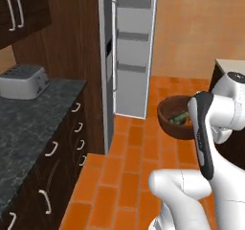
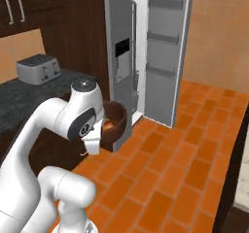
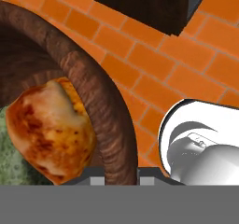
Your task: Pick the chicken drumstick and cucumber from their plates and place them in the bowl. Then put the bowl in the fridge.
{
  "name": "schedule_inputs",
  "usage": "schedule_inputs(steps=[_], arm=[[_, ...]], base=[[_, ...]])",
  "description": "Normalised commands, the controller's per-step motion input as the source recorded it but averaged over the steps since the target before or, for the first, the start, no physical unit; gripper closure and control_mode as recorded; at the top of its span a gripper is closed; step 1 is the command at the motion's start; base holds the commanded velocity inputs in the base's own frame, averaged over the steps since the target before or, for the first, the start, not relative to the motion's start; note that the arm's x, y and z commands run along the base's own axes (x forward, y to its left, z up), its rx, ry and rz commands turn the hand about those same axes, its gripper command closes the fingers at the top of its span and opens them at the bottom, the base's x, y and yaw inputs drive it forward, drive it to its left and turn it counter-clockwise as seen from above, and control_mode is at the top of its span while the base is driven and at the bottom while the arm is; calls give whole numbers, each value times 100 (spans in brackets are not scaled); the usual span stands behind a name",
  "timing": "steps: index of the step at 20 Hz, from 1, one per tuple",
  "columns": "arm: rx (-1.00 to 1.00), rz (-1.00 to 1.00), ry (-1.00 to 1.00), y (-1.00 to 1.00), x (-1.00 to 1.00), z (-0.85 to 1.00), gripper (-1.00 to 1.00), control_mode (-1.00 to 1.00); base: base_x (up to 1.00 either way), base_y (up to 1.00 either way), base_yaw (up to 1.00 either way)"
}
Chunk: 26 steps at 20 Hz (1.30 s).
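Jaws clamp bowl (image 1: 168, 120) rim; cucumber (image 1: 180, 117) lies level inside.

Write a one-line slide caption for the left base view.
Arm carries the bowl, cucumber inside, over the brick floor toward the fridge with its door open.

Occlusions, all three views.
Arm covers bowl (image 1: 168, 113) right rim and gripper; cucumber (image 1: 179, 117) partly hidden. Hand view: chicken drumstick (image 3: 49, 127) bottom cropped, finger tips barely visible.
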Motion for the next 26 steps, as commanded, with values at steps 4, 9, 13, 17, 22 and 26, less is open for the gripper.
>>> schedule_inputs(steps=[4, 9, 13, 17, 22, 26], arm=[[0, 0, 0, 0, 0, 0, 100, 100], [0, 0, 0, 0, 0, 0, 100, 100], [0, 0, 0, 0, 0, 0, 100, 100], [0, 0, 0, 0, 0, 0, 100, 100], [0, 0, 0, 0, 0, 0, 100, 100], [0, 0, 0, 0, 0, 0, 100, 100]], base=[[100, -9, -22], [100, -7, -1], [100, 0, 2], [98, -7, 17], [83, -13, 37], [84, -19, 49]])
